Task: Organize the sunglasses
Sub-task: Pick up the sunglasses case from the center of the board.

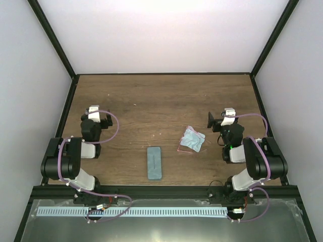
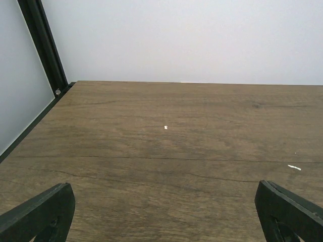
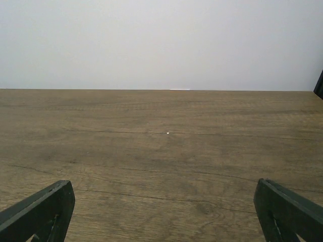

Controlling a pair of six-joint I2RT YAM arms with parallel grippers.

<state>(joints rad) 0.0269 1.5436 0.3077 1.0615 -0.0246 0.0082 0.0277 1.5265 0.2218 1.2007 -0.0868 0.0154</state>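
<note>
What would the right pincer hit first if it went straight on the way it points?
Nothing stands in its line: the right pincer faces bare table, then the back wall. Probably wood first, though tilt is unclear.

Brown wooden table [image 1: 151, 101] with a teal case [image 1: 154, 163] and a light-blue cloth [image 1: 193, 139] over pink sunglasses [image 1: 181, 149]

No text, label, brand, number or sign can be read in any view, neither on the counter [image 1: 151, 96] nor on the case [image 1: 154, 163].
</note>
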